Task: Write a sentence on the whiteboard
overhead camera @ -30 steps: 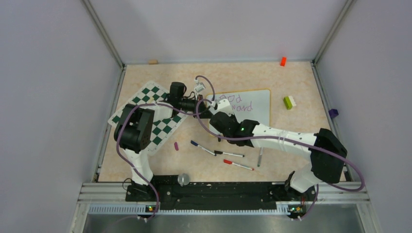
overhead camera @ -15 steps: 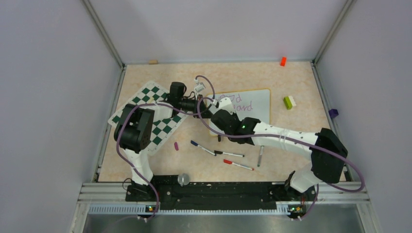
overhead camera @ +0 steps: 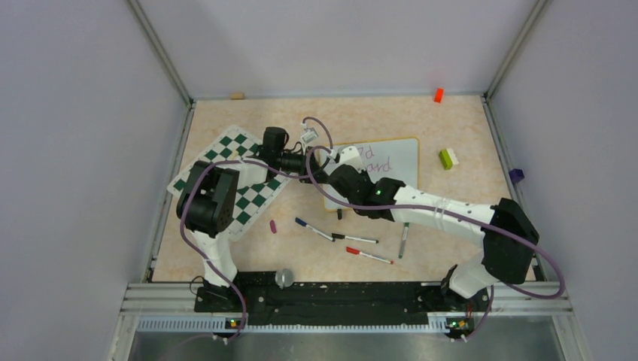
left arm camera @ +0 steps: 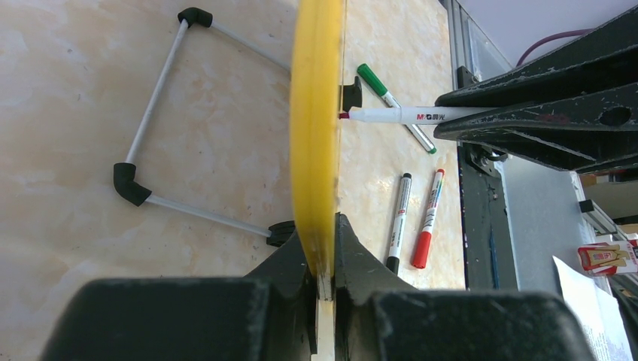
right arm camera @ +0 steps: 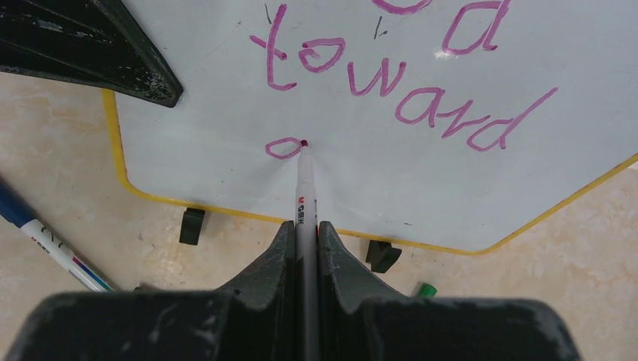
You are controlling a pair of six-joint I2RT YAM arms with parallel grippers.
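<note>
The whiteboard (overhead camera: 395, 159) has a yellow frame and stands tilted on its long edge with two black clips (right arm camera: 192, 224). My left gripper (overhead camera: 308, 165) is shut on its left edge; in the left wrist view the gripper (left arm camera: 323, 256) clamps the yellow frame (left arm camera: 316, 128). My right gripper (overhead camera: 337, 174) is shut on a white marker (right arm camera: 304, 192). In the right wrist view the gripper (right arm camera: 304, 233) holds the marker's tip on the whiteboard (right arm camera: 211, 113). The sentence (right arm camera: 406, 101) is purple: "od", "toward", and a small loop beside the tip. The marker also shows in the left wrist view (left arm camera: 406, 114).
A green-and-white chessboard mat (overhead camera: 229, 150) lies left of the whiteboard. Blue (overhead camera: 312, 229), black (overhead camera: 357, 239), red (overhead camera: 369, 256) and green-capped (overhead camera: 403, 241) markers and a purple cap (overhead camera: 273, 226) lie in front. A green-white block (overhead camera: 449, 158) sits to the right.
My right arm has moved away from me and a little right over the board, covering more of the words. The left gripper and the board have stayed put.
</note>
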